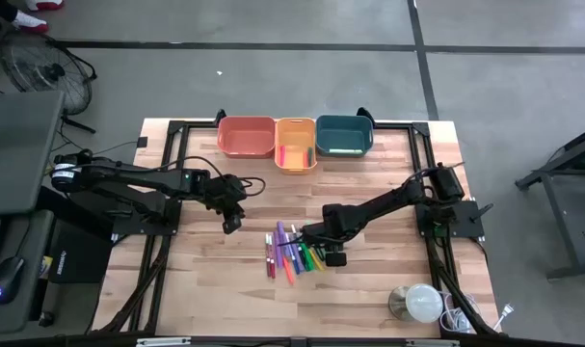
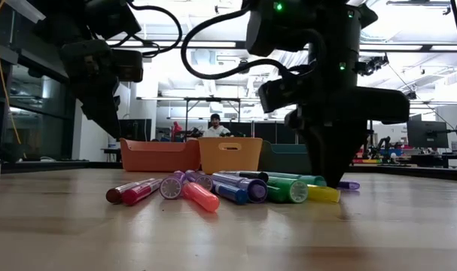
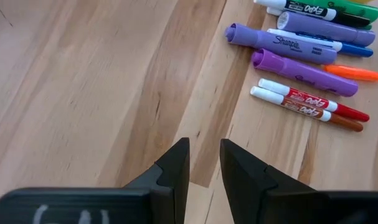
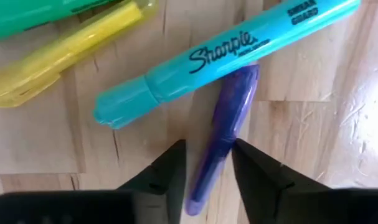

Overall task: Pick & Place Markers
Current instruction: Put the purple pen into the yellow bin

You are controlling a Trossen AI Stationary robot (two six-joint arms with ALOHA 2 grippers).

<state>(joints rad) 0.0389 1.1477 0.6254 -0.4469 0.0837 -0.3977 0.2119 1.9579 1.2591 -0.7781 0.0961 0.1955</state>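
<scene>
Purple marker [image 4: 223, 134], slim and glossy, lies between the right gripper [image 4: 208, 163] fingers, which straddle it narrowly; contact cannot be told. A teal Sharpie highlighter [image 4: 220, 59] crosses its 12 o'clock end. Left gripper [image 3: 204, 163] hovers nearly closed, empty.

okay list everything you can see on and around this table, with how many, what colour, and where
markers: about a dozen; red, orange, purple, blue, green, yellow; heaped at table centre
purple pen: one, between the right gripper's fingers, under a teal Sharpie
bins: three; orange, yellow, teal; side by side at the far edge
table: one, light wood
fan: one, dark, on the floor beyond the table's left corner
person: one, far behind the bins
left gripper: empty, left of the heap
right gripper: down at the heap's right edge
</scene>
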